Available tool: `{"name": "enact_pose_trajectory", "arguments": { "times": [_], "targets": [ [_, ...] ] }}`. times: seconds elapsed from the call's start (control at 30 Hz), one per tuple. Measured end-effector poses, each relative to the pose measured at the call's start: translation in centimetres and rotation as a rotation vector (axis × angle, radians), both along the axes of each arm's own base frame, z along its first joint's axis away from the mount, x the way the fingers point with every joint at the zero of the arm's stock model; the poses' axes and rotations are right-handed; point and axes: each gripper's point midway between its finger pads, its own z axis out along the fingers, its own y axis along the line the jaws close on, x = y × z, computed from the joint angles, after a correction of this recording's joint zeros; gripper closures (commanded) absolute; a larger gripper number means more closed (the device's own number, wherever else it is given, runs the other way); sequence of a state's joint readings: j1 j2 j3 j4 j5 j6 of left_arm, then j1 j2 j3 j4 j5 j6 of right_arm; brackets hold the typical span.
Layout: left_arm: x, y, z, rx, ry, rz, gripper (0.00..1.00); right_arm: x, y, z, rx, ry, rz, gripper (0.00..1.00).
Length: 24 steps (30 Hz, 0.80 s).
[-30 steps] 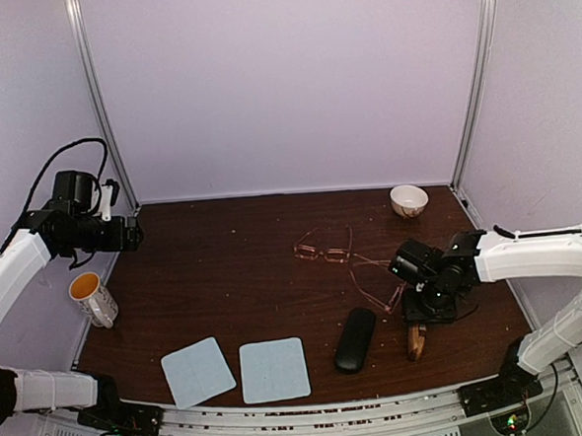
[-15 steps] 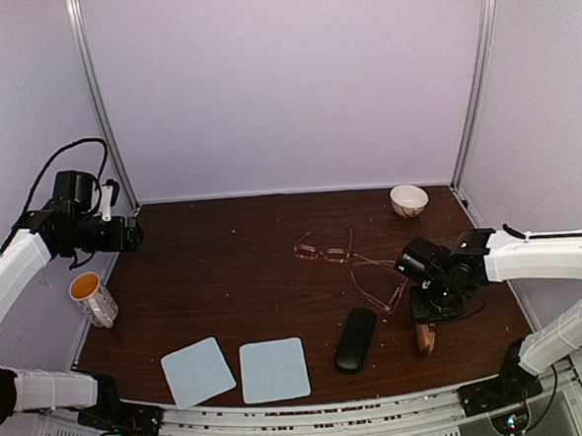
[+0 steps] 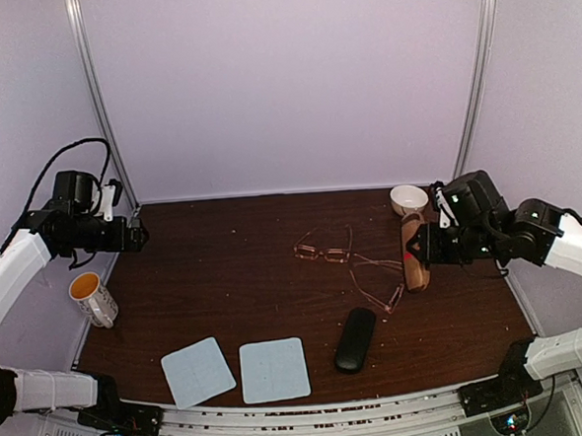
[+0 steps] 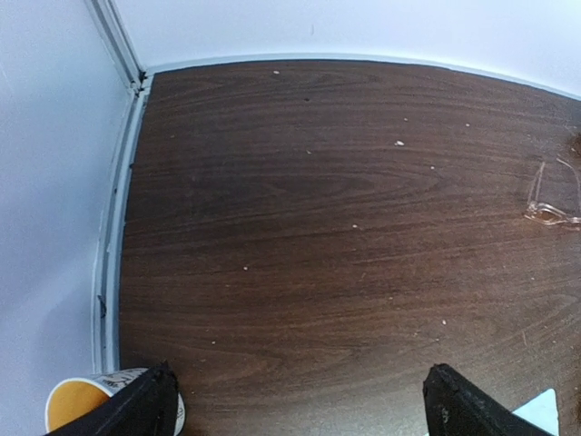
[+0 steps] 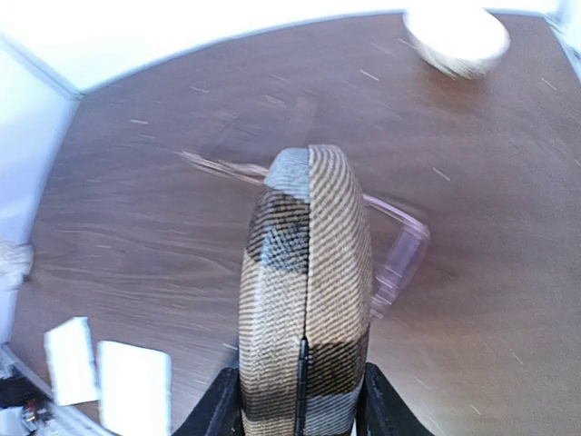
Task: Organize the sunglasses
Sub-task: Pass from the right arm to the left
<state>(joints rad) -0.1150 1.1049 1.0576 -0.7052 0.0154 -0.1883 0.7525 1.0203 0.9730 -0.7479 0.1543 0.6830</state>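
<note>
A dark brown wooden bench (image 3: 226, 281) is standing between pale lilac walls, and small light crumbs are lying over it. A mug (image 3: 93, 299) with orange inside is sitting at the left edge (liquid or only colour, I cannot tell). A white bowl (image 3: 409, 200) is sitting in the far right corner. The black case (image 3: 356, 340) is lying closed near the front, beside two light blue cloths (image 3: 274, 369).

The right gripper (image 3: 429, 244) is holding the brown plaid case (image 5: 307, 300) above the bench, its jaws pressing on both sides. The far pair of sunglasses (image 3: 322, 248) is lying near the middle of the bench. The near pair of sunglasses (image 3: 379, 287) is lying just left of the held case. The left gripper (image 3: 132, 235) is hovering well apart from both, its jaws spread wide and holding nothing.
</note>
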Motion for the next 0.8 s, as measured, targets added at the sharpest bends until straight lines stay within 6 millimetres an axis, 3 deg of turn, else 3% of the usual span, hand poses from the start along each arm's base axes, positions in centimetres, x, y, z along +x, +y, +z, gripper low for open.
{"name": "enact_pose_trajectory", "arguments": {
  "times": [0.17, 0.3, 0.57, 0.8],
  "targets": [
    [-0.2, -2.3, 0.3, -0.088, 0.001, -0.103, 0.02, 1.4, 4.4, 3.6, 0.146, -0.13, 0.158, 0.76],
    [-0.4, -5.6, 1.5, -0.215, -0.031, -0.241, 0.02, 2.4, 8.0, 7.1, 0.277, -0.255, 0.282, 0.77],
    [-3.3, -15.3, 5.7, -0.449, -0.105, -0.605, 0.02, 3.0, 14.8, 12.7, 0.524, -0.436, 0.542, 0.77],
    [-5.3, -21.7, 9.1, -0.604, -0.178, -0.823, 0.02, 2.2, 18.2, 16.6, 0.682, -0.516, 0.72, 0.78]
  ]
}}
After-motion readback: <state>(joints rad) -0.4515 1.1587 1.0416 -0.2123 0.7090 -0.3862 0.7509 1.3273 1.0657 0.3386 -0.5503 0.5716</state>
